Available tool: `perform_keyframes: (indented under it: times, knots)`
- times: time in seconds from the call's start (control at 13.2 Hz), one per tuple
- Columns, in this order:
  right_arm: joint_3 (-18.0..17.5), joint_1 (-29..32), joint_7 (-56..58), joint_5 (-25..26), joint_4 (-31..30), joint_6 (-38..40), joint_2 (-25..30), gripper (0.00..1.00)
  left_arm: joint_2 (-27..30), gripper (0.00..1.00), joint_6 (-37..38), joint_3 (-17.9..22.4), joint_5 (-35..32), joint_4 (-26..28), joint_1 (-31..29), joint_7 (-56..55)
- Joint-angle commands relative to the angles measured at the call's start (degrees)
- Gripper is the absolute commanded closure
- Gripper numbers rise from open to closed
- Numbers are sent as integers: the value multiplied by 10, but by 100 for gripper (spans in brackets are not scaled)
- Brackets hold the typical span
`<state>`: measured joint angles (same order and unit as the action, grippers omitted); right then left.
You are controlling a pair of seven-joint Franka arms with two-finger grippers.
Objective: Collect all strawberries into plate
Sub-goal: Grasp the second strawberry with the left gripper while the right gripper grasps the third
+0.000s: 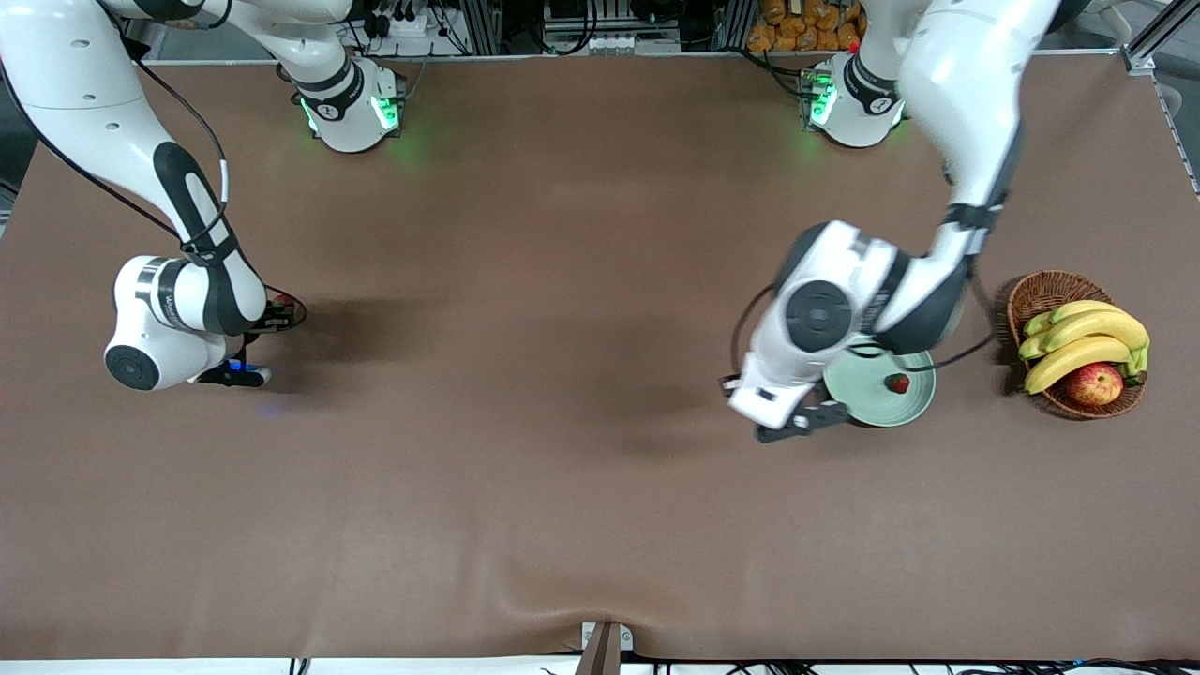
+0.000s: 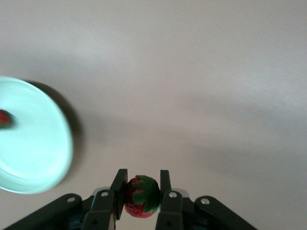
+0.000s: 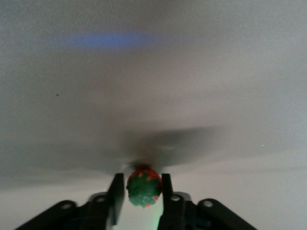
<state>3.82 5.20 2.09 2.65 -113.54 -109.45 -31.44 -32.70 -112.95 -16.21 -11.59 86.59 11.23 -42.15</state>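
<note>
The pale green plate point(image 1: 872, 401) lies toward the left arm's end of the table, with one strawberry point(image 1: 898, 382) in it. Plate point(image 2: 33, 143) and berry point(image 2: 4, 118) also show in the left wrist view. My left gripper point(image 1: 812, 418) hangs just beside the plate's rim. It is shut point(image 2: 142, 184) on a second strawberry point(image 2: 139, 200). My right gripper point(image 1: 246, 375) is low at the right arm's end of the table. Its fingers straddle point(image 3: 140, 182) a third strawberry point(image 3: 143, 192) standing on the table, cap up; a narrow gap shows at one finger.
A brown wicker basket point(image 1: 1041, 291) with bananas point(image 1: 1078, 339) and a red-yellow apple point(image 1: 1094, 382) stands beside the plate, farther toward the left arm's end. Brown table surface stretches between the two arms.
</note>
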Motion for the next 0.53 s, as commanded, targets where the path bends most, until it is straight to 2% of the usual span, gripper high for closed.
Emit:
perform_keyframes:
  times: [0.0,0.08,0.3,0.46]
  knots:
    - [-3,5,7,13,-5,-6,-2,91,42,100,7,-7,10,61,-61,102]
    - [-3,5,6,12,-5,-6,-2,98,43,100,7,-6,5,79,-85,143]
    - [-6,-11,-1,1,36,-2,1,100,38,100,-29,-6,-15,126,-146,249]
    - [-6,-55,-25,-59,88,-2,2,100,41,100,-104,-6,-19,194,-187,301]
